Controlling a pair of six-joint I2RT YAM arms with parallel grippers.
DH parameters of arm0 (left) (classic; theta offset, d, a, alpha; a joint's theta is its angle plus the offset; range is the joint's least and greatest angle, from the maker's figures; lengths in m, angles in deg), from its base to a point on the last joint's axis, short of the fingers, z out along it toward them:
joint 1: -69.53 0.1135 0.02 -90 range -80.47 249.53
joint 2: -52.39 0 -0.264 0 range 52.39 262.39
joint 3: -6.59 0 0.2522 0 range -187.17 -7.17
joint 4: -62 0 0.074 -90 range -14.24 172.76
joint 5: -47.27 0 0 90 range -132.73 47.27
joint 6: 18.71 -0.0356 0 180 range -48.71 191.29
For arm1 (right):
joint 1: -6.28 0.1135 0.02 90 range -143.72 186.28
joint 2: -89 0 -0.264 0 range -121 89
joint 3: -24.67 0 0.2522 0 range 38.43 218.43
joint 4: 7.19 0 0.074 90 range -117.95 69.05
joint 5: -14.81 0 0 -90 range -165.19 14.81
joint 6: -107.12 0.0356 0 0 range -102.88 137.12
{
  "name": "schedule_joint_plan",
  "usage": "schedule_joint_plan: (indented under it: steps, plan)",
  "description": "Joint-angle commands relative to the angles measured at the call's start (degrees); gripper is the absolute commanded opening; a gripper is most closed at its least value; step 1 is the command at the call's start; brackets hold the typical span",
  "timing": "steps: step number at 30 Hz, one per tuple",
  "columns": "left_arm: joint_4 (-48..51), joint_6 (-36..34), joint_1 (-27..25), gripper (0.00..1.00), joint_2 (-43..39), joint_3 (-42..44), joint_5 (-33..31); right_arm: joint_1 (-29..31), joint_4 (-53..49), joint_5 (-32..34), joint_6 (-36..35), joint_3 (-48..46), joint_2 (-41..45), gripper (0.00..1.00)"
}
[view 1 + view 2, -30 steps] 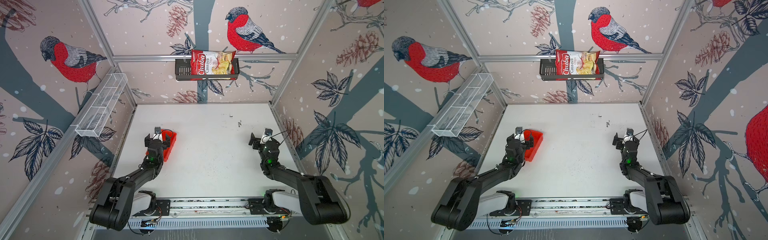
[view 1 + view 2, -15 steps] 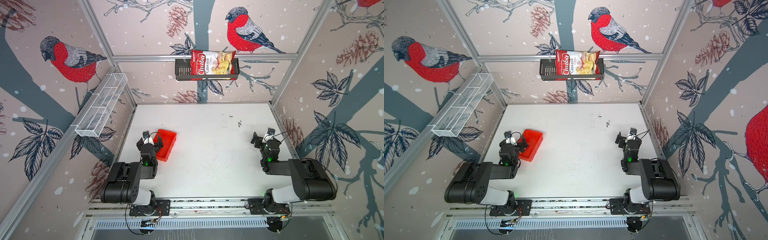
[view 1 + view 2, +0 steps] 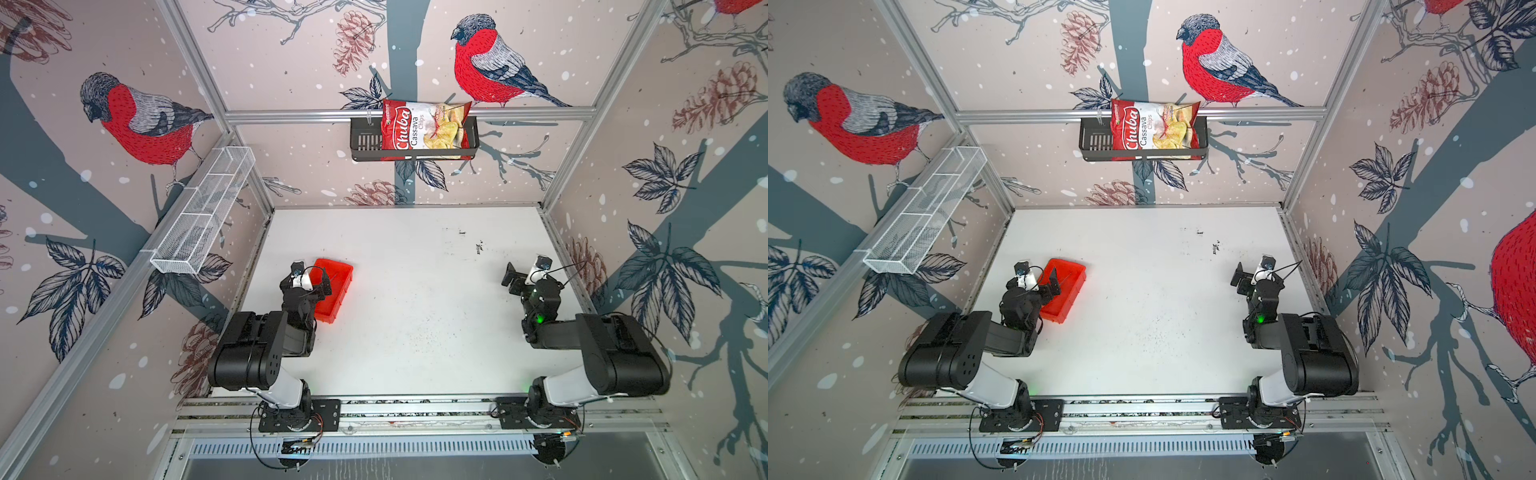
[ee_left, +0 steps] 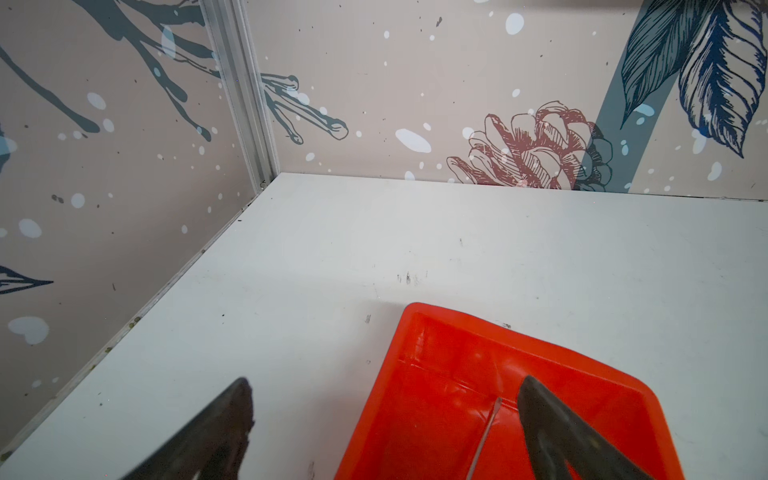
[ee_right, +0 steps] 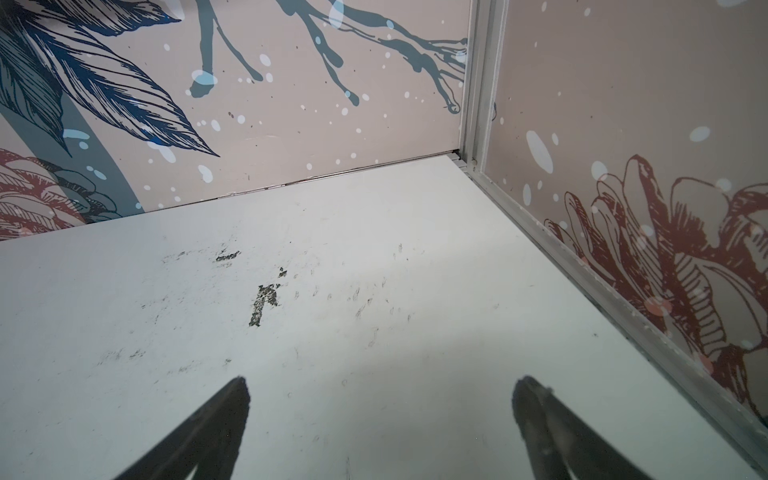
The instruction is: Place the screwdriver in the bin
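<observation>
The left gripper (image 4: pixel 384 415) hovers over the 9 o'clock edge of the bin (image 4: pixel 457 332), fingers (image 4: pixel 548 424) spread wide and holding nothing. One finger hangs above bare worktop (image 4: pixel 332 249), the other above the bin floor. The screwdriver (image 4: pixel 486 432) lies inside the bin; only its thin shaft shows in the left wrist view, running toward 6 o'clock beside the inner finger. The handle is out of frame. In both top views the arm hides most of the tool.

Risk, as a judgement: the task appears complete, so the main hazard is disturbance. A low retreat could catch the bin wall with the inner finger and drag or tip the shallow tray, spilling the tool. A vertical lift before any sideways travel avoids this.

The right gripper (image 5: pixel 380 415) idles at 3 o'clock of the worktop, fingers equally wide apart and empty, well clear of the bin.

The worktop is white, matte and scuffed with dark marks. Walls carry bird-and-pinecone print. A white mesh shelf (image 3: pixel 203 216) hangs at 10 o'clock; a black basket (image 3: pixel 365 143) holding a chip bag (image 3: pixel 424 129) hangs at 12 o'clock.
</observation>
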Motion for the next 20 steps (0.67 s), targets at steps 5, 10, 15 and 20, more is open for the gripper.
schedule_joint_plan:
  steps: [5,10,15,20]
  plan:
    - [-2.1,-1.5,-0.6,0.98,0.2,-1.0,1.7,0.0,2.1,-0.2,0.3,0.2,-0.1,1.0]
    - [-2.0,-1.8,-0.7,0.98,0.2,-1.1,2.0,0.0,3.1,0.3,0.5,-0.2,-0.1,1.0]
    - [-2.0,-1.8,-0.7,0.98,0.3,-1.2,1.9,0.0,3.1,0.3,0.5,-0.2,-0.2,1.0]
    - [-2.0,-1.8,-0.7,0.98,0.2,-1.0,2.0,0.1,3.2,0.5,0.5,-0.3,-0.2,1.0]
